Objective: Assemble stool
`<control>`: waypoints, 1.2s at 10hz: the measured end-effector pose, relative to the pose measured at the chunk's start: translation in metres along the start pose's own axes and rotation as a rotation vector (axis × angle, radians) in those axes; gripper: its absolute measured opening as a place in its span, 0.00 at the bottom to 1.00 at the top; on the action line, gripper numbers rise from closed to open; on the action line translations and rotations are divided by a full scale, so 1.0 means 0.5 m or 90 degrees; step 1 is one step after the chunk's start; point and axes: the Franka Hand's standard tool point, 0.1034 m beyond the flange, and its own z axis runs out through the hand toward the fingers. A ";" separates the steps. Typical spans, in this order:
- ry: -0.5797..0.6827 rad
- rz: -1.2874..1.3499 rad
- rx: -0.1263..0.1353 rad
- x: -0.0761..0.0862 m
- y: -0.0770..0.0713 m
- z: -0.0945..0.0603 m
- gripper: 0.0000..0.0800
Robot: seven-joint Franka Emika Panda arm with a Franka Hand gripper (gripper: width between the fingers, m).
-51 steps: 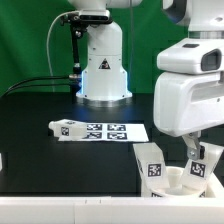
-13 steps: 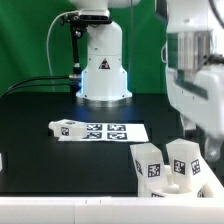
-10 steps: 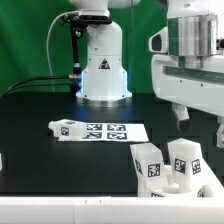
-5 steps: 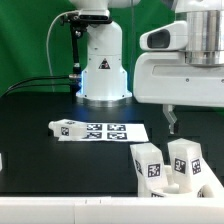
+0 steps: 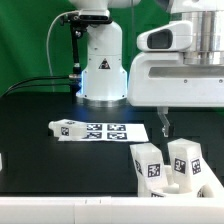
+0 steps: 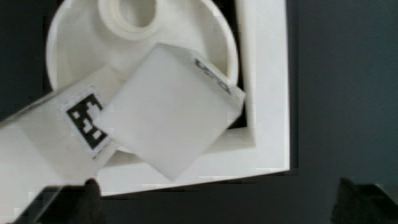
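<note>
The stool seat, a white disc, lies at the front on the exterior view's right, with two tagged white legs standing on it. A third leg lies loose beside the marker board. My gripper hangs open and empty above and behind the stool, touching nothing. In the wrist view the seat and two tagged legs show beyond my gripper, whose dark fingertips stand wide apart.
The robot base stands at the back centre. A white wall borders the seat on two sides. A white object shows at the exterior view's left edge. A white table rim runs along the front.
My gripper was down at the stool's leg. It has let go, risen and moved toward the exterior view's left. Both legs stay standing on the seat.
</note>
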 end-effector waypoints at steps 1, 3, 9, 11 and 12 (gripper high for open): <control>-0.025 -0.083 -0.007 -0.007 -0.018 0.017 0.81; -0.027 -0.184 -0.017 -0.003 -0.012 0.013 0.81; -0.064 -0.192 -0.026 -0.028 -0.002 0.067 0.81; -0.070 -0.162 -0.029 -0.031 0.007 0.070 0.75; -0.071 -0.161 -0.029 -0.032 0.009 0.071 0.75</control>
